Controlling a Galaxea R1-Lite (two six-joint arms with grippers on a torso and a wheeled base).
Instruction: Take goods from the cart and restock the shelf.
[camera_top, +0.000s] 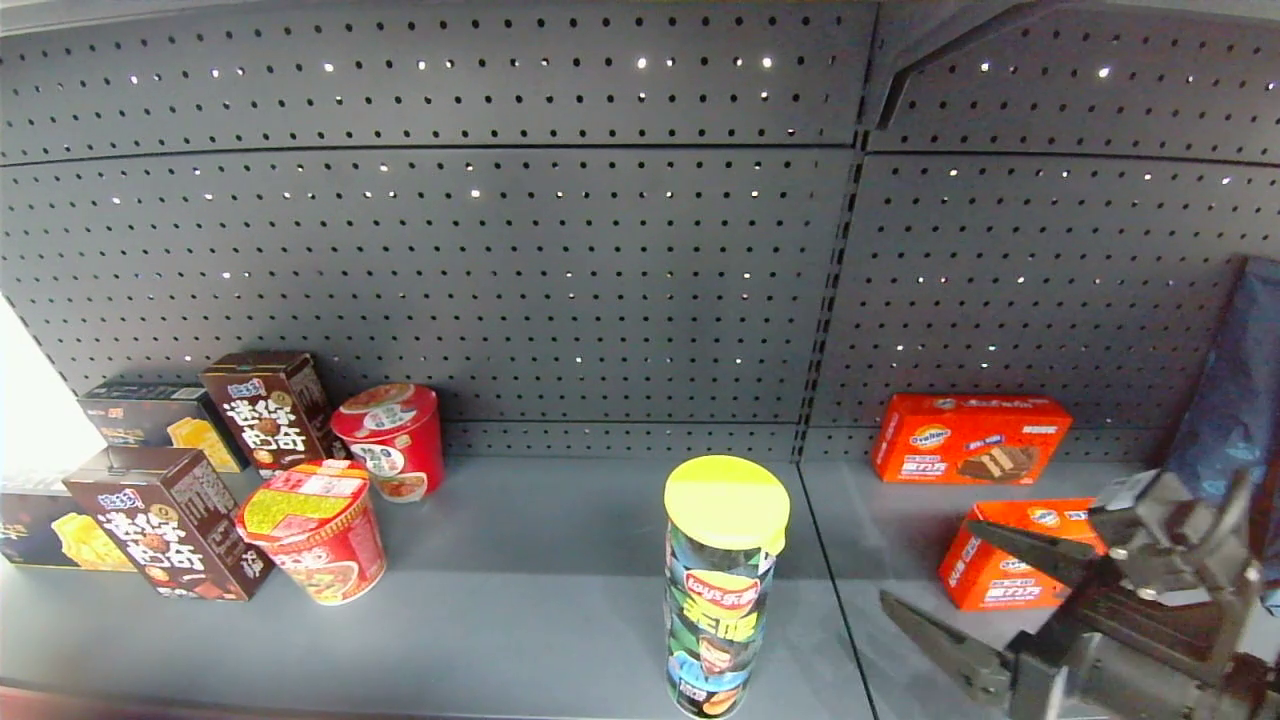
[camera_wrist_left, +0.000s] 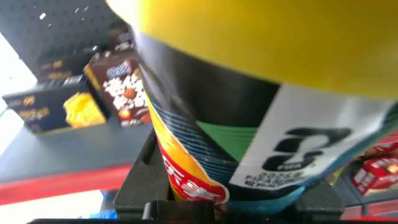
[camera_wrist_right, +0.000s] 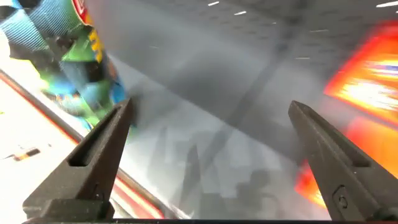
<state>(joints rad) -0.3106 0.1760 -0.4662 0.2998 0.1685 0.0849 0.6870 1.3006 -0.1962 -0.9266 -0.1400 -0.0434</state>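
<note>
We face a grey pegboard shelf (camera_top: 560, 620). Our right gripper (camera_top: 928, 561) hangs over its near right end, jaws spread wide and empty. The chip can (camera_top: 725, 590) stands upright at the near centre, another like it clasped in our left gripper (camera_wrist_left: 227, 190). An orange box (camera_top: 985, 585) lies just beside the right gripper. A red noodle cup (camera_top: 390, 440) stands at the far left.

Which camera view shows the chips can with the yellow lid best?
The head view: the chips can stands upright, nearly whole. The left wrist view has a close part of another such can; the right wrist view, a blurred part of this one.
</note>
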